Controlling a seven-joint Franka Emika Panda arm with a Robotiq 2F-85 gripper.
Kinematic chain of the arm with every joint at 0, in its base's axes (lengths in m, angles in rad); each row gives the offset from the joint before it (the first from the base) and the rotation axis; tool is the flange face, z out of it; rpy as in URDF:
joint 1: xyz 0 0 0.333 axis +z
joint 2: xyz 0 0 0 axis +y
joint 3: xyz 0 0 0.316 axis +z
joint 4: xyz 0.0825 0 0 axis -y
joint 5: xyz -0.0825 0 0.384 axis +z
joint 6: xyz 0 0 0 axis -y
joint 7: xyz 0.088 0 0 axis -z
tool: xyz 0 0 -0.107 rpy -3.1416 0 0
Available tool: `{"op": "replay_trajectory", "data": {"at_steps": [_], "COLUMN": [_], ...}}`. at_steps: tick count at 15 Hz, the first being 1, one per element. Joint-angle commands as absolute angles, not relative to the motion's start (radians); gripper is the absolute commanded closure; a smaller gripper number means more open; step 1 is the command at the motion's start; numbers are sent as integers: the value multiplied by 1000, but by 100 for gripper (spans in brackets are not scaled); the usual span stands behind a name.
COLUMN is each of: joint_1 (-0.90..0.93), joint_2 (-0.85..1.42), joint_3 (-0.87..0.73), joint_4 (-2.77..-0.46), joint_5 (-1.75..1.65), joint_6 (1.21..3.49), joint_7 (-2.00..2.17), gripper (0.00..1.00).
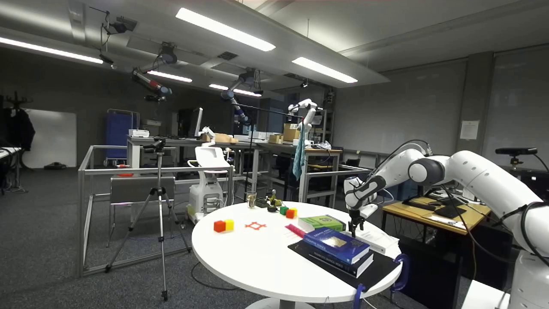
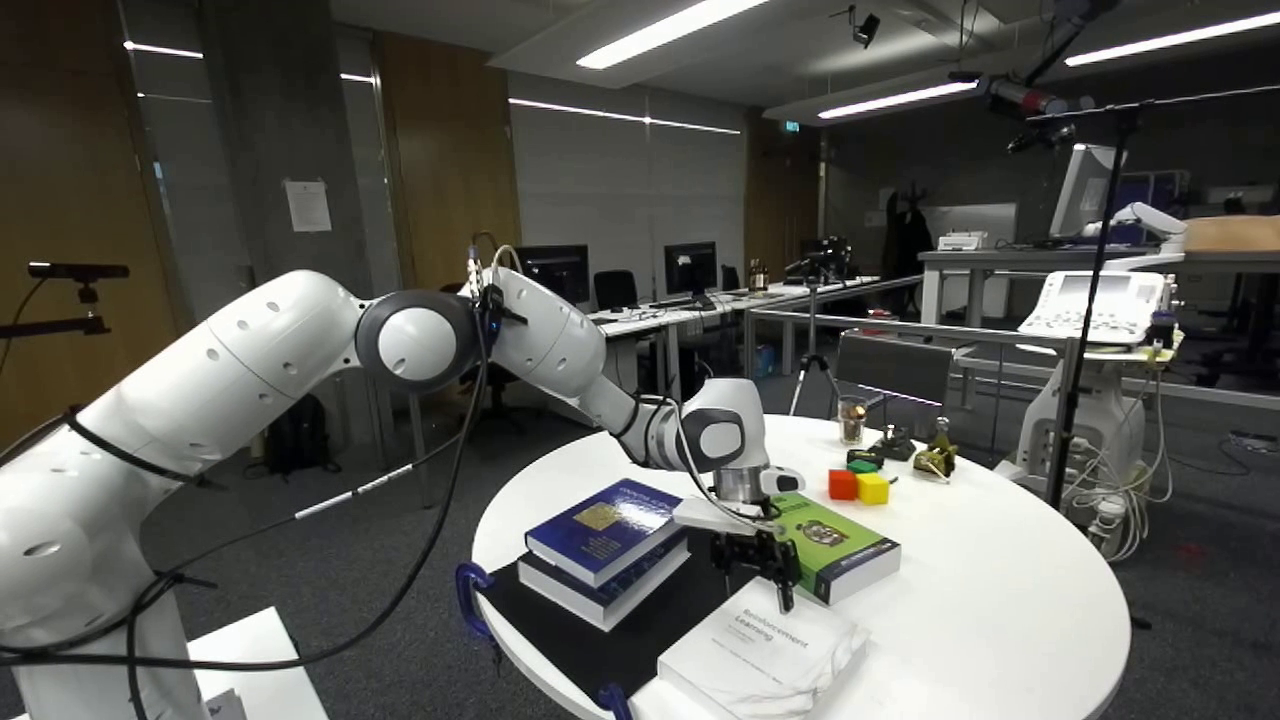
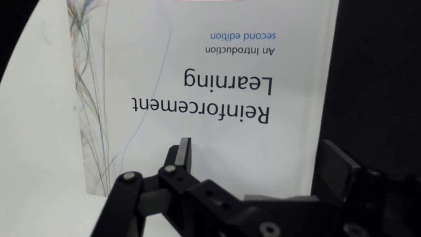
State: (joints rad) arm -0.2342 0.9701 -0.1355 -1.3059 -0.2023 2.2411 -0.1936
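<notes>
While my gripper (image 3: 263, 156) hangs, jaws spread wide, at the spine edge of the white Reinforcement Learning book (image 3: 213, 90), I see that book flat on round white table (image 2: 1000, 600), beside black mat (image 2: 640, 650), near green textbook (image 2: 835, 540).

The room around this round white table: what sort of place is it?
Probably a robotics research lab: a jointed robot arm hangs from the ceiling, a white arm reaches over the table, and a Reinforcement Learning book lies there.
</notes>
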Motion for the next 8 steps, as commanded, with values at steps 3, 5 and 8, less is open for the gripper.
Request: {"op": "replay_trajectory", "data": {"at_steps": [3, 5, 8], "joint_1": [-237, -242, -250], "joint_2": [983, 982, 981], "joint_3": [-165, -173, -184], "joint_4": [-1264, -1264, -1266], "joint_5": [-221, -220, -218], "joint_6": [2209, 2210, 2211], "joint_7": [-215, -212, -212], "gripper": [0, 0, 0]}}
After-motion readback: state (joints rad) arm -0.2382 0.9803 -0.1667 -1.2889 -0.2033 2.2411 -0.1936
